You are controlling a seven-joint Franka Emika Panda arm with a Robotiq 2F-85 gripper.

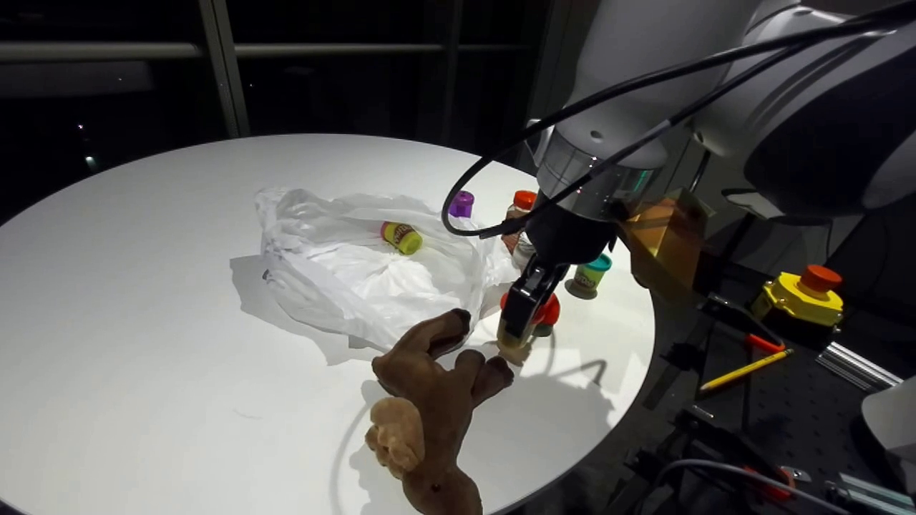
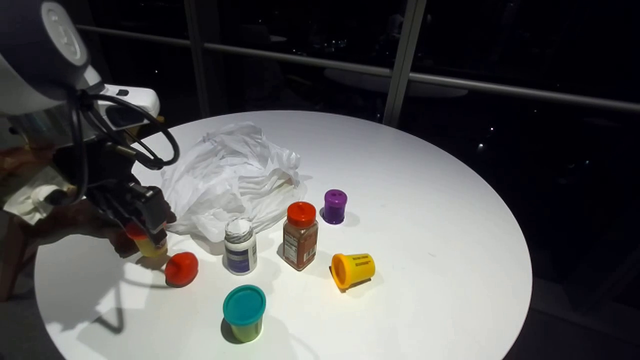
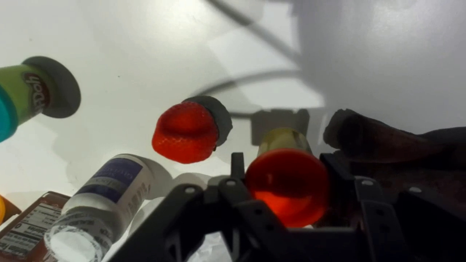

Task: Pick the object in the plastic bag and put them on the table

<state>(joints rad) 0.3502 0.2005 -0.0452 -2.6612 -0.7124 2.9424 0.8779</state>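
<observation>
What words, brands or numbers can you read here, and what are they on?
"Play-Doh": on the green tub, in the wrist view.
"Play-Doh": on the yellow tub with a pink end, in an exterior view.
Probably "Calories 0": on the red-capped jar.
Too small or blurred: other print on the jar, white bottle and yellow cup.

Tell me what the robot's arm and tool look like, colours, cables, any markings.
The arm has smooth, rounded white segments, a dark section and a pale oval cap whose marking I can't read. It carries black cables and a white housing. The tool is black, with slim jointed fingers and silvery screw heads.
</observation>
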